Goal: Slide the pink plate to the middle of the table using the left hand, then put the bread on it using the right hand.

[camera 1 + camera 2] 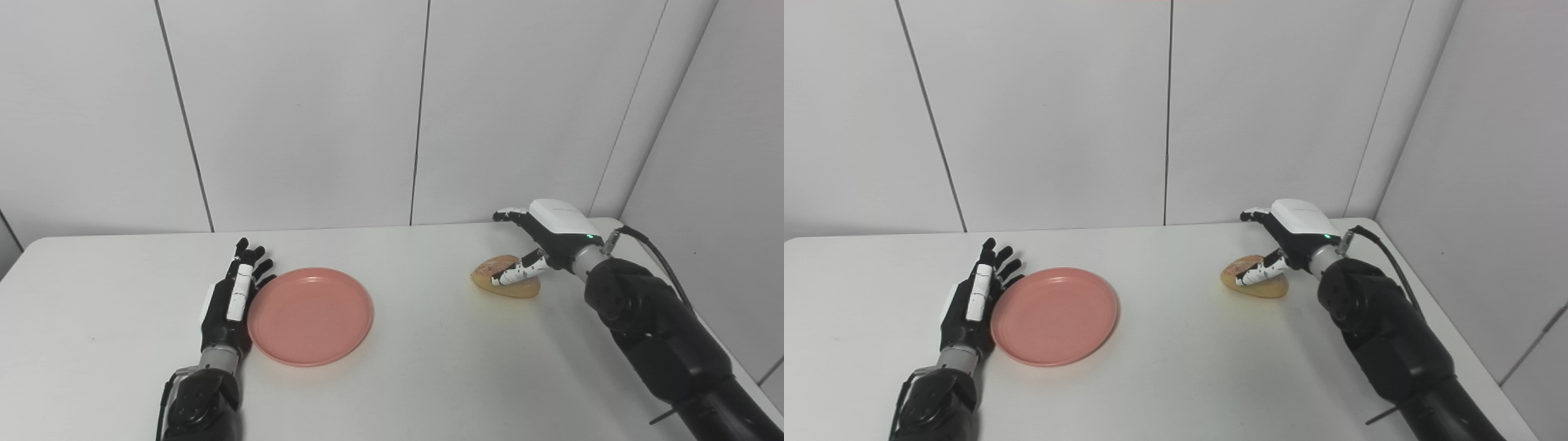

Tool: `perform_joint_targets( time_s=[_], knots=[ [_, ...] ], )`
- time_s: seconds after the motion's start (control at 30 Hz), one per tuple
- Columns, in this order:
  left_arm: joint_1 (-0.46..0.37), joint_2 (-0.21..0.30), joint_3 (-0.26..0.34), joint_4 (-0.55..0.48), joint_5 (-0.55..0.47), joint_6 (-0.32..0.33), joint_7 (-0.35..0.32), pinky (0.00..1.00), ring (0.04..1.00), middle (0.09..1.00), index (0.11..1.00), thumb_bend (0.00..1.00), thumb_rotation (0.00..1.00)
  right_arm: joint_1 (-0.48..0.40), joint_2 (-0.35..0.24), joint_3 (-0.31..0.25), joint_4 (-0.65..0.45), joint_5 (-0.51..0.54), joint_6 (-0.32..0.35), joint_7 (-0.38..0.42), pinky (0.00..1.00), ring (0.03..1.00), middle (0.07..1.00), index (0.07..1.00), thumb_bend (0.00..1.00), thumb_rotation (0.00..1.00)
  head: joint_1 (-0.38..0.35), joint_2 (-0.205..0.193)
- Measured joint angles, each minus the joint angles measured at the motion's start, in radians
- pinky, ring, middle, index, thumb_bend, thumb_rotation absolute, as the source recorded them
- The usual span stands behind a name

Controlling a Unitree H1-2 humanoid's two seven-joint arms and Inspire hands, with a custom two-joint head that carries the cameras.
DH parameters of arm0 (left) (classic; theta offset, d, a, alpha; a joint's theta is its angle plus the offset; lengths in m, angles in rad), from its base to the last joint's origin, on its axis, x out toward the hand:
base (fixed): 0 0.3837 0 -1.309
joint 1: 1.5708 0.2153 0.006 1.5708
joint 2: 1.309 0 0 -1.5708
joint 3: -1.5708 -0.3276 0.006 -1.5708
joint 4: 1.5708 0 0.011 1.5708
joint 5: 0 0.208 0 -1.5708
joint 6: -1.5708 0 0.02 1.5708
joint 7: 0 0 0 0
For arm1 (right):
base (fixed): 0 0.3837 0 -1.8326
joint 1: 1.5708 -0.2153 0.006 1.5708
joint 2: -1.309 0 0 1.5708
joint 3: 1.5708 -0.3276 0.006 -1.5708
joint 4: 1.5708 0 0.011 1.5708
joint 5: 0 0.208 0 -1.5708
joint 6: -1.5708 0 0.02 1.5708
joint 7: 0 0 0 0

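The pink plate (310, 315) lies flat on the white table (429, 367), left of the middle. My left hand (236, 294) rests open against the plate's left rim, fingers stretched toward the wall. The bread (490, 267), a tan roll, sits at the right rear of the table. My right hand (545, 236) hovers open over the bread: its thumb lies across the roll's near side, and its fingers reach out past the far side without closing. Part of the bread is hidden under the hand.
White wall panels stand right behind the table and along its right side. The table's right edge runs close beside my right arm (661, 331), which has a black cable looping off it.
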Motion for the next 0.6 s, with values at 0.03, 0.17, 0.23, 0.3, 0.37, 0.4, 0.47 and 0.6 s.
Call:
perform_joint_targets(
  time_s=[0.03,0.17,0.23,0.3,0.37,0.4,0.47,0.6],
  knots=[
    [0.001,0.000,0.000,0.000,0.000,0.000,0.000,0.82,0.894,0.934,0.973,1.00,0.83,-0.007,0.000,0.006,0.012,0.004,-0.001,0.009,0.64,0.831,0.870,0.828,1.00,0.30,0.002,0.002],
    [0.002,-0.001,0.000,-0.003,0.000,0.001,0.005,0.80,0.885,0.925,0.968,1.00,0.83,-0.034,-0.004,0.028,0.050,0.015,-0.001,0.052,0.67,0.853,0.880,0.831,1.00,0.25,0.005,0.003],
    [0.003,0.000,0.000,-0.004,0.000,0.001,0.008,0.80,0.885,0.923,0.968,1.00,0.83,-0.046,-0.004,0.041,0.060,0.017,-0.001,0.066,0.67,0.851,0.876,0.826,1.00,0.23,0.006,0.003],
    [0.005,-0.001,-0.001,-0.005,0.001,0.001,0.008,0.80,0.884,0.923,0.967,1.00,0.83,-0.054,-0.004,0.046,0.076,0.017,-0.001,0.072,0.67,0.845,0.873,0.824,1.00,0.22,0.008,0.003],
    [0.006,-0.001,0.000,-0.006,0.001,0.001,0.009,0.80,0.885,0.920,0.964,1.00,0.83,-0.055,-0.004,0.050,0.084,0.018,-0.001,0.074,0.66,0.840,0.870,0.821,1.00,0.22,0.009,0.003],
    [0.006,-0.001,0.000,-0.006,0.001,0.001,0.009,0.80,0.885,0.920,0.964,1.00,0.83,-0.055,-0.004,0.053,0.090,0.019,-0.001,0.075,0.66,0.840,0.871,0.821,1.00,0.23,0.009,0.005],
    [0.006,-0.001,0.000,-0.006,0.001,0.001,0.010,0.80,0.886,0.921,0.964,1.00,0.83,-0.056,-0.004,0.060,0.107,0.020,-0.002,0.075,0.66,0.840,0.874,0.820,1.00,0.23,0.011,0.005],
    [0.006,-0.001,-0.001,-0.006,0.003,0.000,0.015,0.79,0.881,0.916,0.962,0.99,0.84,-0.058,-0.004,0.078,0.113,0.019,-0.002,0.076,0.66,0.835,0.875,0.817,1.00,0.21,0.014,0.006]
  ],
)
